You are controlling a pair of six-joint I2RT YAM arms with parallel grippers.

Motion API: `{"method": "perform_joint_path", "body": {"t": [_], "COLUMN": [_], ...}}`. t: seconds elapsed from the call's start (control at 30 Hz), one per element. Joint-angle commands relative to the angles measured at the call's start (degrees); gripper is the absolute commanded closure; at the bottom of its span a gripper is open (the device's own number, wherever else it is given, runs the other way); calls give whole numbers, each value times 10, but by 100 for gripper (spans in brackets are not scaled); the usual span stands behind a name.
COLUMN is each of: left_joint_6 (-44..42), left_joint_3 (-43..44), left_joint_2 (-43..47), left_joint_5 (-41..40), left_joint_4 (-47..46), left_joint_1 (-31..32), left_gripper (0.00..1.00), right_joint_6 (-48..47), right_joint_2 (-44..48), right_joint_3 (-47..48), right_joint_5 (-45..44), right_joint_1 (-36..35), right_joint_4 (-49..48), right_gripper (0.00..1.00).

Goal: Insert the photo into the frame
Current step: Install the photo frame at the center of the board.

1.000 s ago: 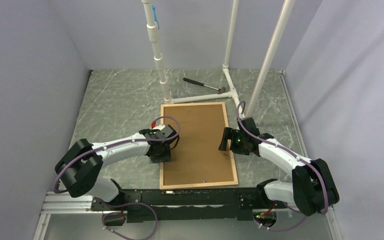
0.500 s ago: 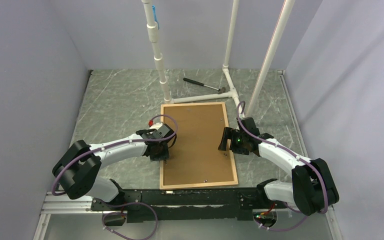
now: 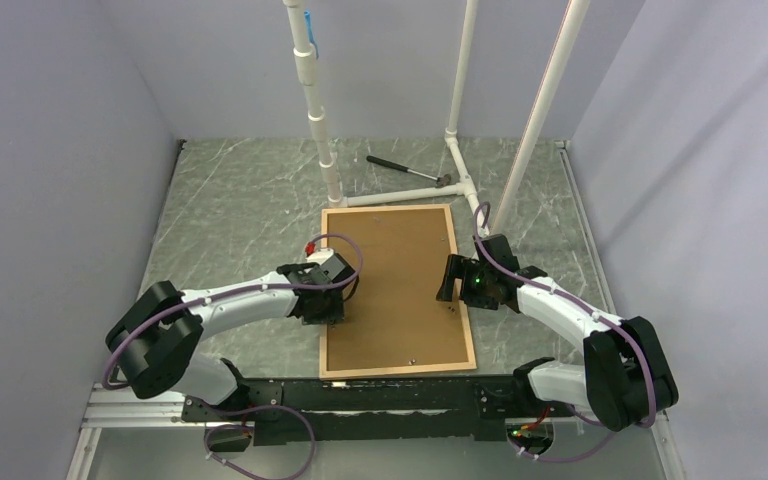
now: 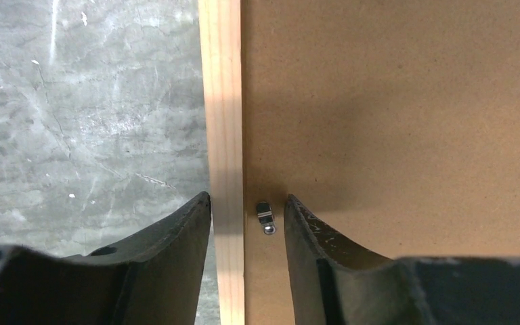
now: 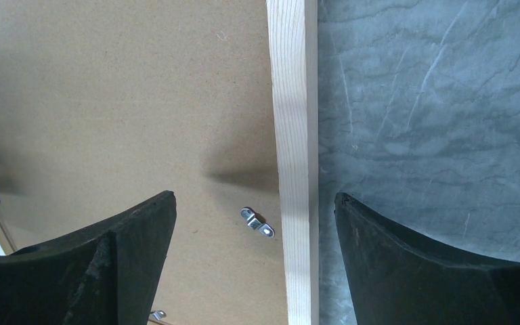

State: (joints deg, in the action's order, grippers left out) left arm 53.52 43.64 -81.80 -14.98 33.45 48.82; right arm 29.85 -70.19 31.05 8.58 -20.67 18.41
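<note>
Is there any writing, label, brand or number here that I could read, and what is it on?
None: no readable text in any view. The brown backing board, the frame, the metal clips, the hammer and the white pipes all look unmarked.

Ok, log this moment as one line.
left gripper: open over frame edge and clip | right gripper: open over opposite edge | backing board: in frame | photo: not visible

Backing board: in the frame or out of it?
In. The backing board lies flat inside the frame, light-wood rails bordering it on all four sides in the top view.
</note>
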Motion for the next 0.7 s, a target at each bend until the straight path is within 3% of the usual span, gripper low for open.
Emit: {"method": "perform_joint_path", "body": {"t": [0.0, 0.07, 0.17, 0.67], "left_joint_6": [7, 16, 26, 22], "left_joint_3": [-5, -8, -20, -47], "left_joint_2": [-28, -22, -8, 16], "left_joint_5": [11, 4, -3, 12], "left_joint_4": [47, 62, 67, 33], "left_joint_1": [18, 20, 20, 20], "left_gripper": [47, 43, 46, 100], "right_joint_6": [-7, -7, -8, -8], "right_joint_2": [-1, 0, 2, 3], "right_joint_3": [14, 15, 15, 26], "right_joint_5": [-2, -1, -1, -10], "right_joint_1": [0, -1, -1, 4], "right_joint_4": [16, 15, 15, 29], "right_gripper": [11, 11, 11, 11]}}
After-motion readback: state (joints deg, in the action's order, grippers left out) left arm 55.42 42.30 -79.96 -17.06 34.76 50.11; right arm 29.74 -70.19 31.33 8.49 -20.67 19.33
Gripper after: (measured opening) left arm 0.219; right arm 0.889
